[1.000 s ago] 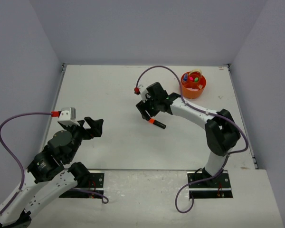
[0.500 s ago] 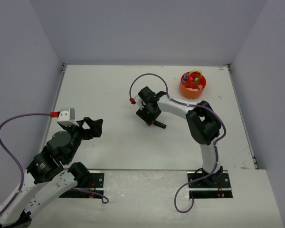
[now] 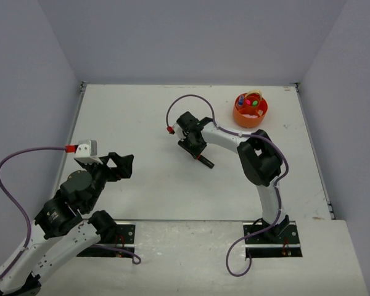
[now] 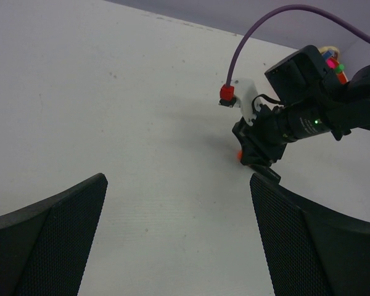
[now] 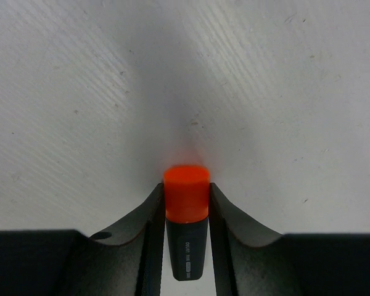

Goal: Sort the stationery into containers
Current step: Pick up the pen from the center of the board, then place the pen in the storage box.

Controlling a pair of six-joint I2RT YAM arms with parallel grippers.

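Note:
A black highlighter with an orange cap (image 5: 186,196) lies on the white table, and my right gripper (image 5: 186,189) is shut on it, both fingers pressed against the cap. From above, the highlighter's black barrel (image 3: 205,163) sticks out below the right gripper (image 3: 196,153) near the table's middle. The orange tub (image 3: 243,118) stands at the back right and holds several coloured pieces. My left gripper (image 3: 120,165) hovers open at the left, far from the highlighter. In its wrist view the left gripper (image 4: 177,185) has only bare table between its fingers, with the right gripper (image 4: 259,154) beyond.
A purple cable (image 3: 188,102) loops over the right arm's wrist. Grey walls close the table on three sides. The right arm's elbow (image 3: 259,161) stands between the gripper and the right edge.
My right gripper has dropped down over the orange-capped highlighter and closed its fingers on the cap. The left arm has stayed still.

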